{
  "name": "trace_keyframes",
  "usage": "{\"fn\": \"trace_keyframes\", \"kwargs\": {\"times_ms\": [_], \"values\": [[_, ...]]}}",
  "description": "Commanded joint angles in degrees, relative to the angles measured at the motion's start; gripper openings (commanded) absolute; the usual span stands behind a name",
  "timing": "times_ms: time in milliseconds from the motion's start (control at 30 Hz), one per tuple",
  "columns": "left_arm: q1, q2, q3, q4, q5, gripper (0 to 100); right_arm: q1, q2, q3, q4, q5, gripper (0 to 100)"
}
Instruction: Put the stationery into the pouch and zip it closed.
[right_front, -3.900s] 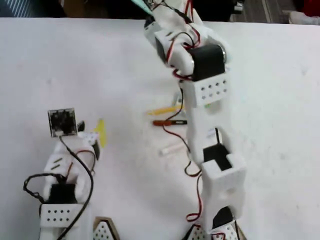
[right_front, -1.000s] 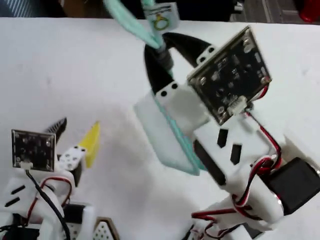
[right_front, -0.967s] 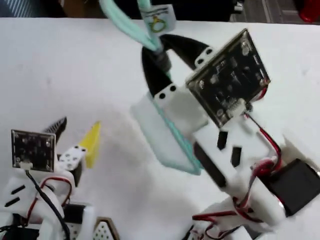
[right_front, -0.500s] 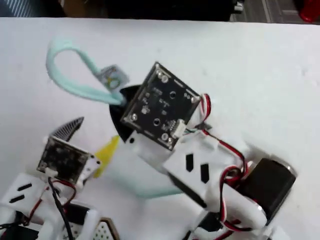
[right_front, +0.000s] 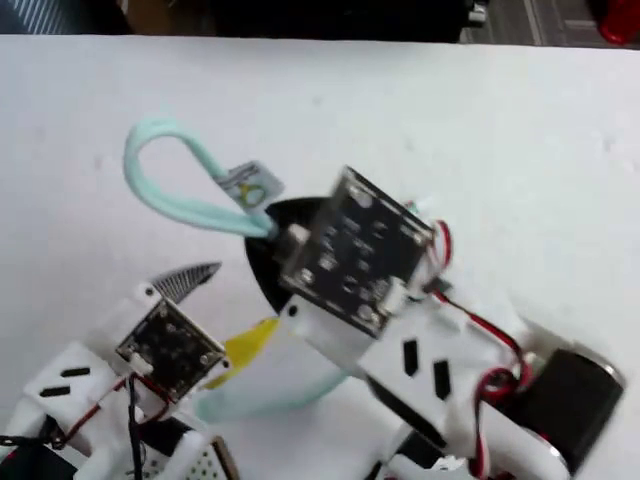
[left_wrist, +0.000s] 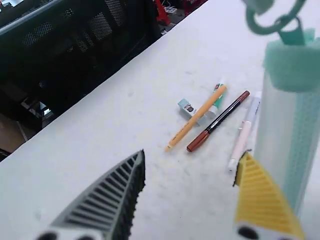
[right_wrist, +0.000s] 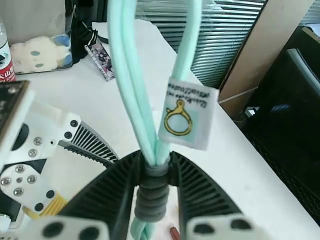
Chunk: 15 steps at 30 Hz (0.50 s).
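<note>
Pinching the mint pouch (left_wrist: 280, 130) by its strap collar in the closed right gripper (right_wrist: 154, 167); holding the left gripper (left_wrist: 192, 165) wide open, empty, at its seven o'clock.

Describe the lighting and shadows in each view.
High view: the white table is brightly, evenly lit. Left wrist view: the orange pencil and brown pen cast only faint shadows, while the room past the table edge is dark. Right wrist view: daylight comes through the blinds behind the pouch strap.
</note>
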Motion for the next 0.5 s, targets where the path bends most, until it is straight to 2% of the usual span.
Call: {"fn": "trace_keyframes", "kwargs": {"times_ms": [0,100,300,367,467], "values": [[3.56,0.31,-3.78,1.85,3.08,30,-0.48,-1.01,0.35,-0.13,-0.53,1.7],[1.27,0.31,-8.70,1.23,2.81,30,-0.40,0.13,1.41,-2.42,-0.18,1.7],[-8.75,0.31,-17.76,1.41,2.73,30,-0.13,1.71,1.67,-4.26,-0.09,1.7],[-9.54,0.31,-17.32,2.11,2.81,30,-0.13,1.71,1.76,-4.70,-0.09,1.7],[-6.73,0.31,-14.68,3.60,2.99,30,-0.13,1.63,1.76,-4.97,-0.09,1.7]]}}
